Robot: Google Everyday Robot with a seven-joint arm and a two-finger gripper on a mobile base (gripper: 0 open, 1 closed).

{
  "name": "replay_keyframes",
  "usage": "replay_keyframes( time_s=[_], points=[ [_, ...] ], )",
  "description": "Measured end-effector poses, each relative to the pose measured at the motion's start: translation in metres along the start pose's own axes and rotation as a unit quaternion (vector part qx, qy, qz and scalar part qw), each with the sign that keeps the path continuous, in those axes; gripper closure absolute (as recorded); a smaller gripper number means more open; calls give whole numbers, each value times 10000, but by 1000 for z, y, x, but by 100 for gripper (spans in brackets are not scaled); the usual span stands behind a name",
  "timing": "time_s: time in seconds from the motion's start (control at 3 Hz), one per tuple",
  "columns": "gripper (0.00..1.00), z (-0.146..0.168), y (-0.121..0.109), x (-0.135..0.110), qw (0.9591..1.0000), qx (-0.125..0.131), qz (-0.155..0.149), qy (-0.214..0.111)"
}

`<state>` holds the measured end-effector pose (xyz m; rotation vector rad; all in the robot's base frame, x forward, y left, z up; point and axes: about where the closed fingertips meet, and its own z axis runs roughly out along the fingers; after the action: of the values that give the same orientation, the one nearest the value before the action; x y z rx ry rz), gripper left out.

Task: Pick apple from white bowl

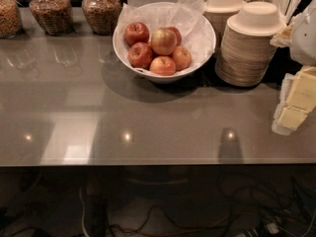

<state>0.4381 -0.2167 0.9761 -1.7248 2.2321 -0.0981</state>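
Note:
The white bowl (117, 46) lined with crinkled white tissue stands at the back middle of the grey counter (148, 122). It holds several apples. The apple (164, 40), the largest and palest, yellow-pink with red streaks, lies on top in the middle of the pile, with darker red apples (136, 33) around it. My gripper (296, 102) shows at the right edge, pale yellow below a white arm part (306, 41). It hangs over the counter's right end, well right of the bowl and a little nearer than it, and holds nothing that shows.
Two stacks of beige disposable bowls (249, 48) stand just right of the white bowl, between it and my gripper. Three glass jars (101, 6) line the back left. White utensils (284, 1) stand at the back right. Cables (148, 221) lie on the floor below the counter's front edge.

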Motion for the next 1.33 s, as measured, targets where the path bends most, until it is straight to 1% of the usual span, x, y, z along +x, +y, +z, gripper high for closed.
replay_keyframes(
  time_s=[0.33, 0.67, 1.0, 1.33],
  points=[
    [0, 0, 0, 0, 10000, 0, 0, -1],
    [0, -1, -4, -4, 9998, 72, 19, -160],
    [0, 8, -15, -23, 9975, 252, 20, -653],
    [0, 24, -39, -54, 9907, 649, -10, -1195]
  ],
)
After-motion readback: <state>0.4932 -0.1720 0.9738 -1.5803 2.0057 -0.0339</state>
